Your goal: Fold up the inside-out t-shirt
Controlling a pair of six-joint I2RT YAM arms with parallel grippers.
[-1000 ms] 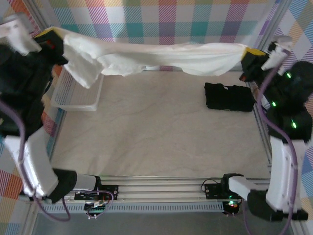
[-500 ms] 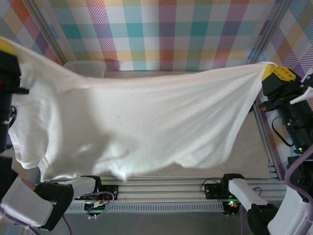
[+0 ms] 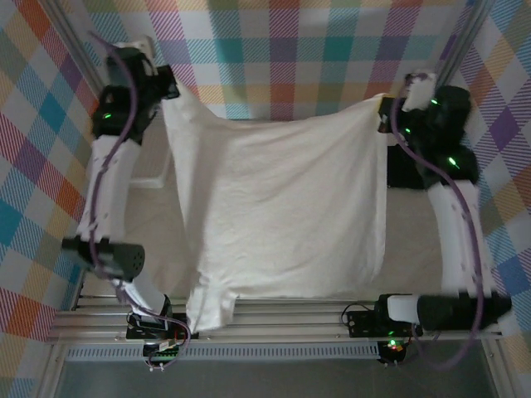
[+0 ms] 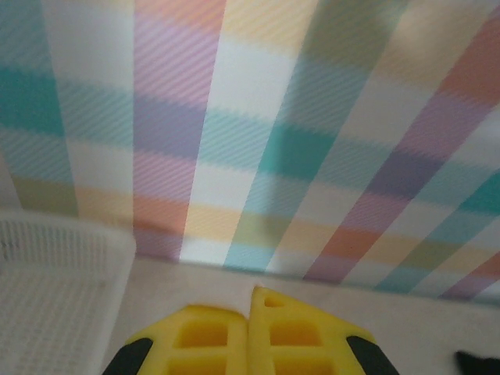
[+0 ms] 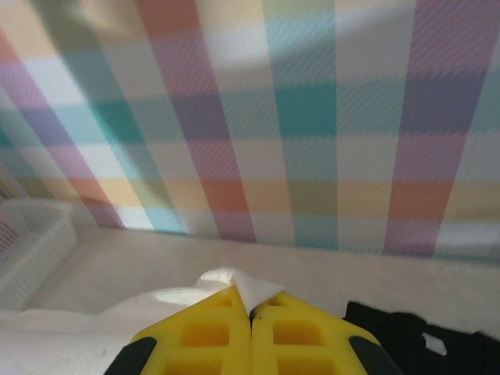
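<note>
The inside-out t-shirt (image 3: 282, 215) is a plain white cloth spread wide between both arms. It runs from the far side of the table down to the near edge, with one sleeve (image 3: 211, 311) bunched at the near left. My left gripper (image 3: 170, 87) is shut on its far left corner and my right gripper (image 3: 383, 116) on its far right corner. In the right wrist view a white fold of the t-shirt (image 5: 234, 280) sticks out between the shut yellow fingers of the right gripper (image 5: 251, 301). In the left wrist view the left gripper (image 4: 251, 293) has its yellow fingers pressed together.
A white basket (image 4: 55, 297) (image 3: 156, 172) stands at the far left, also seen behind the left arm. A black folded garment (image 5: 406, 332) lies at the far right, partly under the right arm (image 3: 406, 170). The plaid wall (image 3: 282, 50) closes the far side.
The shirt was a narrow band a second ago, then rose wide towards the camera. Both arms have since moved lower and closer together and the cloth has come down over the table.
</note>
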